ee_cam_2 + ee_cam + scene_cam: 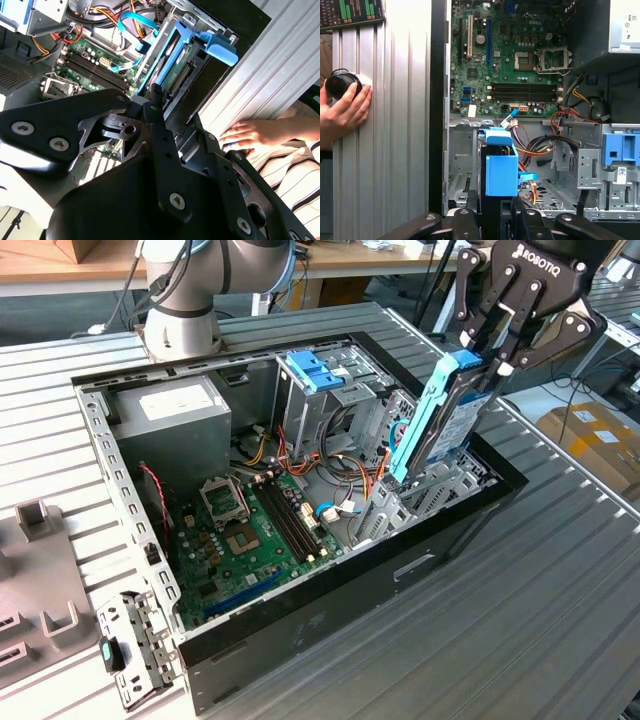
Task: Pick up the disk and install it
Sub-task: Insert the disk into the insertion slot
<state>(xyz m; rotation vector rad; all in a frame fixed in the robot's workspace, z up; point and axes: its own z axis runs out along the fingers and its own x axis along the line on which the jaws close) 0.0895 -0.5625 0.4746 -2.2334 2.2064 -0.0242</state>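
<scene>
- In the exterior view, the black two-fingered gripper (492,362) is seen clamped on the upper end of the disk (445,425), a flat silver-grey metal hard drive with blue plastic side rails. The disk is held steeply tilted.
- Below the gripper, the disk's lower end is sunk among the metal bay walls at one end of the open, black-rimmed computer case (330,615). Whether it touches them cannot be told.
- Farther from the gripper, inside the case, a green motherboard (250,540), a large grey power-supply box (170,410) and a blue plastic bracket (315,370) on a drive cage are seen. The case is laid on a ribbed grey metal table (540,620).
- In the second wrist view, the disk (170,70) is seen edge-on, running away from the gripper's black linkage into the case. The motherboard (95,60) lies beyond it.
- Beside the gripper and outside the case wall, a person's hand (250,134) is laid on the table (270,75), with a striped sleeve (295,170) behind it.
- In the first wrist view, the gripper (495,222) is shown closed on either side of the disk (500,172), whose blue rail end points ahead.
- The motherboard (515,55) is seen beyond the disk.
- Off to one side of the gripper, across the case wall, the hand (345,107) is cupped around a black round knob (339,84) on the table (395,125).
</scene>
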